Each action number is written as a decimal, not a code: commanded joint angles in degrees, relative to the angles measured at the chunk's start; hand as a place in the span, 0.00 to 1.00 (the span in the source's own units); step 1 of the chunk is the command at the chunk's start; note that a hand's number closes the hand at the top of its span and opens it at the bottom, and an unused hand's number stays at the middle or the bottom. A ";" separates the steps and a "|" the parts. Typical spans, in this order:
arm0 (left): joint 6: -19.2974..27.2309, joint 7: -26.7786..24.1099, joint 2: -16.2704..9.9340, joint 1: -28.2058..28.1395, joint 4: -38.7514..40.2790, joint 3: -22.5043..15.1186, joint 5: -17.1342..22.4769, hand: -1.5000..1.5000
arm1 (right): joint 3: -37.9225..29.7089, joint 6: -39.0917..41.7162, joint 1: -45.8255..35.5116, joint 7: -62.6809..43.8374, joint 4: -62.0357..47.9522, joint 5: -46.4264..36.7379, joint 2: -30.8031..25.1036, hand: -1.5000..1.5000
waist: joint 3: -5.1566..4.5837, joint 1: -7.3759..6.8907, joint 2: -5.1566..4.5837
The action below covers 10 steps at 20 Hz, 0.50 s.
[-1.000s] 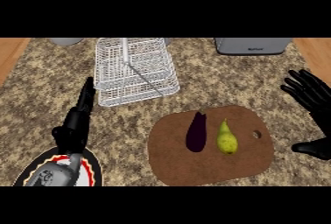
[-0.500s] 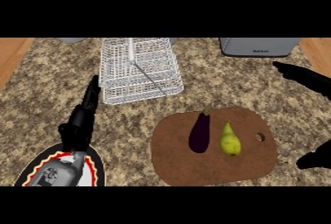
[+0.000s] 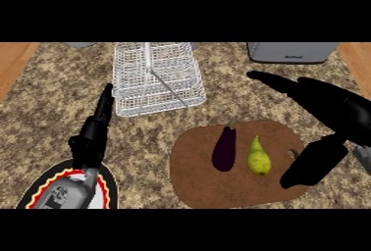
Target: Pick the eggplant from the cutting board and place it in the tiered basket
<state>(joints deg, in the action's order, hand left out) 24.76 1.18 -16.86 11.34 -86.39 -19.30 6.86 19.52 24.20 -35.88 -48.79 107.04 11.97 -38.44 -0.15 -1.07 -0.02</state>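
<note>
The speckled counter (image 3: 43, 98) bears wire basket (image 3: 157, 78), cutting board (image 3: 235, 169), plate (image 3: 109, 188).

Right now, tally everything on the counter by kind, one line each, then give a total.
Produce: 2, eggplant and pear
Boards: 1, cutting board
Baskets: 1, tiered basket
Appliances: 1, grey appliance at the back edge
Plates: 1, plate
Total: at least 6
</note>
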 commanded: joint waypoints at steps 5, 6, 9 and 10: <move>-1.86 -0.05 1.12 0.16 0.34 2.02 -0.78 0.50 | 5.42 2.16 -10.35 -13.93 -2.75 -0.11 9.13 0.00 | 0.08 0.67 0.10; -1.62 -0.62 2.41 0.78 0.84 1.46 -1.11 0.50 | 5.65 3.02 -6.52 -13.16 -0.83 0.47 7.35 0.00 | 0.10 1.15 0.13; 0.85 0.89 3.77 -0.60 -0.49 -0.22 -3.21 0.50 | 7.89 2.90 -12.66 -17.70 -6.30 1.48 9.91 0.00 | 0.05 0.56 0.13; -2.15 3.38 0.10 1.19 -3.35 2.46 -1.50 0.50 | 7.35 4.75 -9.66 -13.10 -7.44 0.65 7.81 0.00 | 0.11 0.63 0.10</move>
<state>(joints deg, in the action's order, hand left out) 23.94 2.58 -15.71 10.38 -87.29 -17.98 5.35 25.47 24.86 -44.11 -55.94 101.84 12.38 -31.27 -0.12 -0.60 0.05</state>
